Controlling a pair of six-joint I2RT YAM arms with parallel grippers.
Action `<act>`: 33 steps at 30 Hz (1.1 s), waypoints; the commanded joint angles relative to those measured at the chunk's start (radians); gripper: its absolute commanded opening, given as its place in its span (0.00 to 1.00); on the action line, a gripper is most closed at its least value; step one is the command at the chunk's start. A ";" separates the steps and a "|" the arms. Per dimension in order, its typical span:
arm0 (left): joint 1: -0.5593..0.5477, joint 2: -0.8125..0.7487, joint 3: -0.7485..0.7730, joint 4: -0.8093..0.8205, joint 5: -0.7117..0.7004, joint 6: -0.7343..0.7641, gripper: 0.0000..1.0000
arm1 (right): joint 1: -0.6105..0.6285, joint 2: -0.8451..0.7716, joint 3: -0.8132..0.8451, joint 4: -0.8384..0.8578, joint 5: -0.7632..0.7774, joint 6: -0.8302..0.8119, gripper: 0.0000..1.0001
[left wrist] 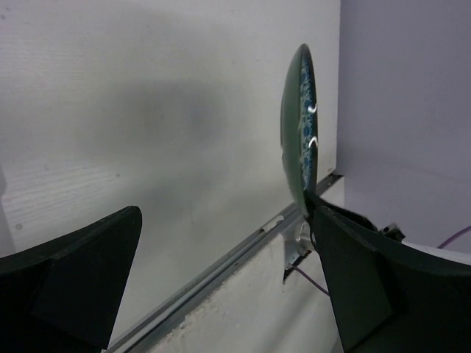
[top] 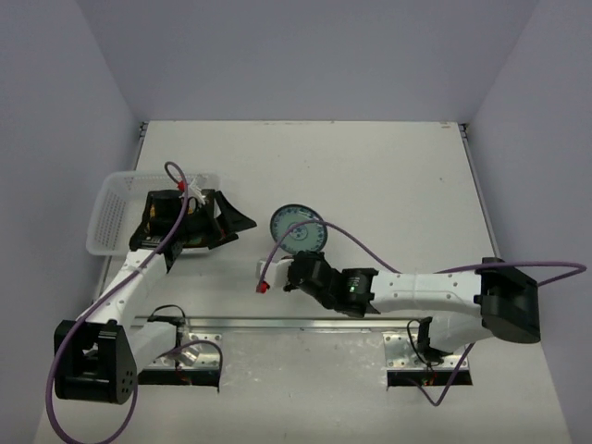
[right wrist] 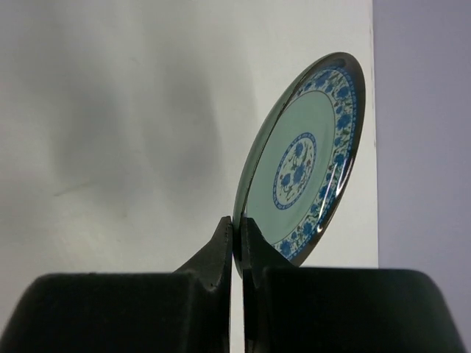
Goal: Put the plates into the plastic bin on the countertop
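A round pale-green plate [top: 298, 228] with blue flower patterns hangs over the middle of the countertop [top: 398, 176]. My right gripper [top: 292, 268] is shut on its near rim. In the right wrist view the plate [right wrist: 309, 162] stands tilted above the two pads, and the right gripper [right wrist: 238, 229] pinches its lower edge. My left gripper [top: 211, 237] hovers open by the right end of the white plastic bin [top: 109, 217]. From the left wrist the same plate [left wrist: 300, 125] shows edge-on, and the left gripper [left wrist: 221, 209] holds nothing. The left arm hides what lies in the bin.
A metal rail [top: 305, 324] runs along the front edge of the countertop, seen also as a diagonal rail [left wrist: 221, 268] from the left wrist. Purple cables [top: 370, 250] loop above both arms. Grey walls close in the back and sides.
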 commanded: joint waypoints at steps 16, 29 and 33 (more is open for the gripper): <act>-0.083 -0.051 0.004 0.039 -0.068 -0.031 0.00 | 0.196 -0.035 0.091 0.251 -0.139 -0.323 0.34; 0.354 -0.079 0.197 -0.123 -0.787 -0.159 0.00 | -0.173 -0.161 0.021 0.034 -0.204 0.307 0.99; 0.395 -0.059 0.188 -0.148 -0.912 -0.200 0.00 | -0.219 -0.218 -0.015 0.015 -0.226 0.372 0.99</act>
